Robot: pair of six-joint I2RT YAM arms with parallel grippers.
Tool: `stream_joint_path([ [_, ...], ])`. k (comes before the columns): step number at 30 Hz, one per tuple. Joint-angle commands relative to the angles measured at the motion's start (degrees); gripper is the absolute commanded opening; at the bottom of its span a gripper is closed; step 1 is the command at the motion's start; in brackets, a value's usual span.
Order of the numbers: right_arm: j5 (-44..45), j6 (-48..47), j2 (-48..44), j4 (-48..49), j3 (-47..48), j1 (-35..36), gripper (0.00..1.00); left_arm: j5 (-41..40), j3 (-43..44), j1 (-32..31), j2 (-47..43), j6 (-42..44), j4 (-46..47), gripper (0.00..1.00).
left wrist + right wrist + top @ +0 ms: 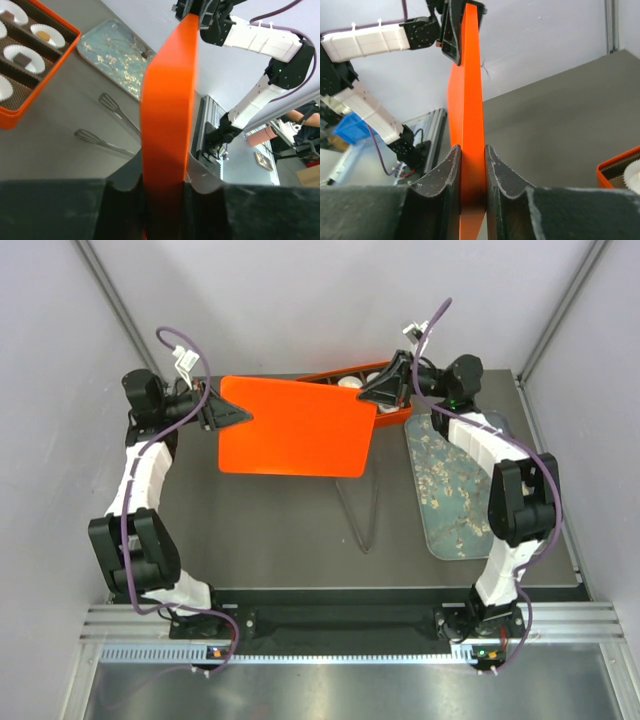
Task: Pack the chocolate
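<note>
Left fingers (117,210) and right fingers (440,195) clamp opposite ends of the orange lid (295,427), apparently level, arms outstretched.

Pale grey walls (300,300) on three sides, dark grey tabletop (280,530), aluminium rail (350,625) along its near edge

In the top view most of the orange box (395,422) is hidden behind the orange lid (295,427), and its contents are mostly concealed. The upper ends of the tongs (365,510) are covered by that lid, and part of the grey-blue tray (450,510) is masked by the right arm (480,440). In the left wrist view the box is cut off by the left and top edges, so only three pieces of chocolate (21,59) are seen. In the right wrist view only a box corner and a sliver of white paper cup (635,176) are shown at the right edge
</note>
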Motion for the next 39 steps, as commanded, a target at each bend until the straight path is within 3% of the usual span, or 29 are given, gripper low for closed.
stream_joint_path([
  [1, 5.8, 1.3, 1.0, 0.4, 5.1, -1.5, 0.00, -3.4, -0.6, -1.9, -1.1, -0.5, -1.2, 0.10],
  [2, 6.3, 1.8, 1.6, 0.6, 5.6, -1.5, 0.10, -4.1, -0.5, -2.6, -1.3, -1.6, -1.0, 0.00],
  [4, 7.0, 5.6, 2.4, 2.2, 6.9, -2.3, 0.28, -6.8, -0.5, -4.8, -1.8, -3.7, -0.9, 0.00],
  [6, 9.2, 10.9, 3.6, 10.3, 6.9, -3.3, 0.41, -7.6, -0.8, -6.8, -2.6, -7.2, 1.4, 0.00],
  [8, 12.4, 21.8, 5.5, 16.6, 6.6, -5.1, 0.58, -9.5, -1.5, -7.6, -3.5, -9.7, 3.3, 0.00],
  [11, 17.1, 32.5, 7.2, 20.9, 6.8, -8.0, 0.65, -11.9, -3.5, -7.9, -4.4, -18.0, 11.5, 0.00],
  [14, 20.1, 29.5, 4.0, 14.4, 4.1, -9.6, 0.71, -13.9, -5.0, -7.8, -4.8, -27.9, 21.4, 0.00],
  [15, 21.2, 23.4, 2.6, 4.4, 2.5, -10.0, 0.72, -14.5, -5.5, -7.9, -4.9, -32.9, 24.3, 0.00],
  [17, 22.3, 15.6, -1.8, -6.4, 1.8, -10.3, 0.76, -16.3, -6.6, -7.9, -5.0, -38.4, 30.6, 0.00],
  [18, 24.8, 6.8, -3.4, -12.7, 2.1, -10.2, 0.79, -17.9, -6.7, -7.8, -5.0, -39.7, 31.8, 0.00],
  [19, 26.6, 2.2, -4.7, -27.7, 3.0, -10.0, 0.89, -18.8, -6.7, -7.8, -4.9, -40.8, 32.7, 0.00],
  [20, 28.7, -2.1, -6.9, -34.6, 4.1, -9.6, 0.99, -19.9, -6.7, -7.7, -4.9, -41.7, 33.1, 0.00],
  [22, 35.0, -10.5, -8.9, -49.3, 8.2, -8.9, 1.00, -24.1, -6.9, -7.7, -4.7, -44.3, 33.9, 0.00],
  [26, 37.3, -5.2, -13.0, -50.0, 2.5, -8.8, 1.00, -30.1, -7.2, -7.6, -2.4, -53.4, 41.6, 0.00],
  [30, 39.7, -1.2, -17.0, -49.9, -3.2, -7.8, 1.00, -35.9, -7.0, -7.6, 2.4, -64.2, 58.5, 0.00],
  [34, 40.4, 4.8, -20.0, -41.8, -9.6, -7.1, 1.00, -39.1, -3.6, -8.4, 9.0, -70.6, 65.4, 0.00],
  [39, 40.6, 11.1, -19.4, -33.4, -13.1, -4.9, 1.00, -41.0, -1.2, -10.6, 11.5, -68.1, 64.1, 0.00],
])
